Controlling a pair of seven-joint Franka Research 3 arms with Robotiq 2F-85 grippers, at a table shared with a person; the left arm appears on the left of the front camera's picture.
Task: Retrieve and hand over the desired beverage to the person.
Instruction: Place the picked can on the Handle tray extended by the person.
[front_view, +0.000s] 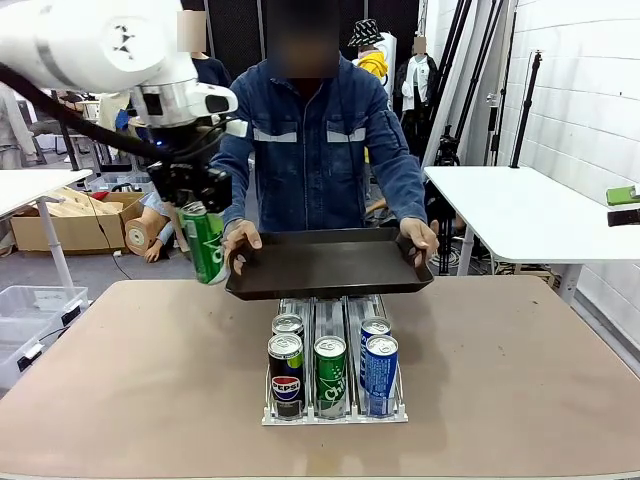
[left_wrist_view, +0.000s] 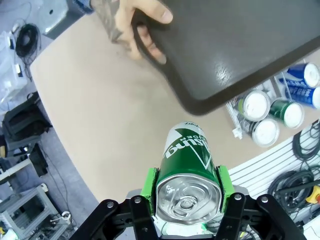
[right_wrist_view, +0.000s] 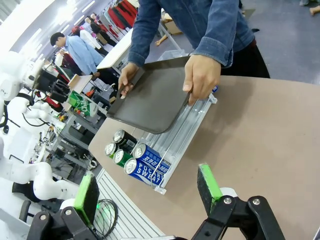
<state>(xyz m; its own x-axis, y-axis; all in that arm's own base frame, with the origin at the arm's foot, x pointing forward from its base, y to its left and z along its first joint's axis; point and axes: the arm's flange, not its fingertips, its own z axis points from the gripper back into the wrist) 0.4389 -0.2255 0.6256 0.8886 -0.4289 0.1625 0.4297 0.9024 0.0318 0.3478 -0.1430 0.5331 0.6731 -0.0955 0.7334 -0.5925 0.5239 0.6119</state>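
My left gripper (front_view: 198, 212) is shut on a green soda can (front_view: 206, 245), held tilted in the air above the table's far left, just left of the tray. In the left wrist view the green can (left_wrist_view: 187, 165) sits between my green pads (left_wrist_view: 150, 182), top end toward the camera. The person (front_view: 325, 140) in a blue denim jacket stands at the far side and holds a dark tray (front_view: 330, 262) level in both hands. The tray (left_wrist_view: 240, 45) is beside the can, apart from it. My right gripper (right_wrist_view: 147, 192) is open and empty above the table's near right.
A clear rack (front_view: 335, 400) on the table's middle holds several cans: a Pepsi (front_view: 286, 375), a green one (front_view: 330, 375) and blue ones (front_view: 380, 372). The tray hovers over the rack's far end. A white table (front_view: 520, 205) stands at the right.
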